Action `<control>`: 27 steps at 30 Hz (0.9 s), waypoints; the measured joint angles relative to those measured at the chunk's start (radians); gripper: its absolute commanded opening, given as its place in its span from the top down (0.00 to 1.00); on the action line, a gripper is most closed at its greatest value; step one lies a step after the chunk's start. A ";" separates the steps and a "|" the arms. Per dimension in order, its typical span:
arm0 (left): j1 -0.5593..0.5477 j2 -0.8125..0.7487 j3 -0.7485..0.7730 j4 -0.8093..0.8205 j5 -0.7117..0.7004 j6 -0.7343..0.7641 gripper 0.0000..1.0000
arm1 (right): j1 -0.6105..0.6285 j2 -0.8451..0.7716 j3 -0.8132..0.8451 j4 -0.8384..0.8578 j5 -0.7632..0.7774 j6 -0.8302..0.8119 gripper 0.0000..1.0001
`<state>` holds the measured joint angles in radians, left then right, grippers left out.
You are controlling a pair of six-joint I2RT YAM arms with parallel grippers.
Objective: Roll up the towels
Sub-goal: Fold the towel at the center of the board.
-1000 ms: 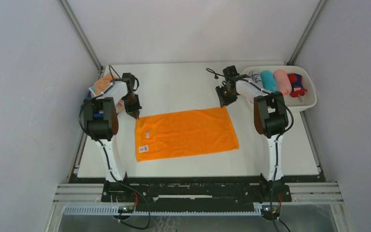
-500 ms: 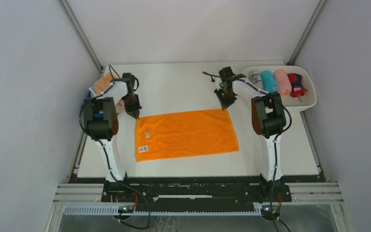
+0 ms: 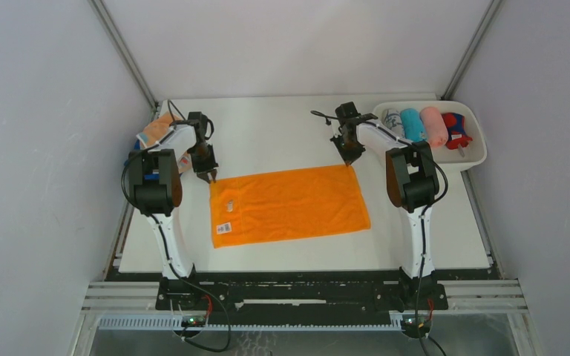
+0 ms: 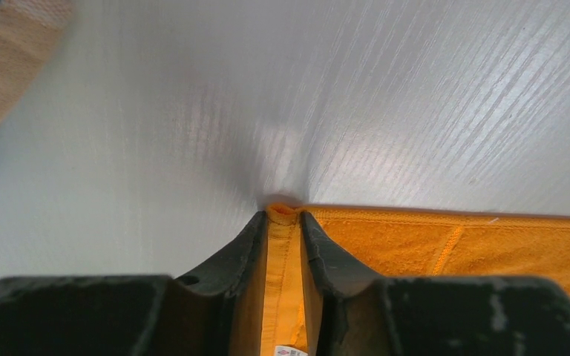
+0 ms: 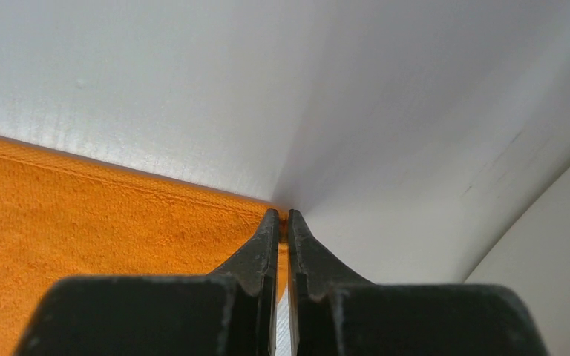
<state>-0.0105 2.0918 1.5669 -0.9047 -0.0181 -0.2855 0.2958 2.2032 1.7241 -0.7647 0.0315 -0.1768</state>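
Right gripper point(image 5: 283, 216) is closed on a corner of the orange towel point(image 3: 289, 204). Left gripper point(image 4: 283, 216) stands slightly open (another corner lies between its fingers)

A white table point(image 3: 282, 126) carries a bright orange towel point(image 3: 289, 204) spread flat across its middle (two small tags show near the towel's left edge). A white oval tray point(image 3: 469, 159) sits at the far right corner, while a small pile of folded towels point(image 3: 154, 130) lies at the far left edge, apart from the orange one.
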 measured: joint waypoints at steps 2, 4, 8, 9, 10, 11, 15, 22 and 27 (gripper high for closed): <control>0.001 0.000 0.000 -0.001 0.000 0.000 0.72 | 0.000 0.000 0.000 0.005 0.011 0.000 1.00; 0.001 0.000 0.000 -0.003 0.000 0.000 0.72 | -0.001 0.001 0.000 0.008 0.019 0.000 1.00; 0.002 0.001 0.000 -0.005 0.004 0.000 0.71 | -0.004 0.002 0.000 0.016 0.027 0.000 1.00; 0.002 0.001 0.000 -0.006 0.005 0.000 0.71 | -0.006 0.002 0.000 0.018 0.029 0.000 1.00; 0.002 0.001 0.000 -0.006 0.006 0.000 0.71 | -0.007 0.002 0.000 0.020 0.031 0.000 1.00; 0.002 0.001 0.000 -0.007 0.008 0.000 0.71 | -0.009 0.002 0.000 0.022 0.032 0.000 1.00; 0.002 0.001 0.000 -0.009 0.023 0.000 0.71 | -0.016 0.002 -0.001 0.029 0.037 0.001 1.00; -0.006 0.001 0.000 -0.013 0.023 -0.001 0.72 | -0.016 0.002 -0.003 0.035 0.040 0.005 1.00; -0.015 0.001 0.000 -0.021 0.022 -0.002 0.73 | -0.017 0.000 -0.012 0.051 0.045 0.005 1.00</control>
<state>-0.0254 2.0930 1.5673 -0.9257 0.0040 -0.2878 0.2787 2.2028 1.7123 -0.7139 0.0769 -0.1722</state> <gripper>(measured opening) 0.276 0.010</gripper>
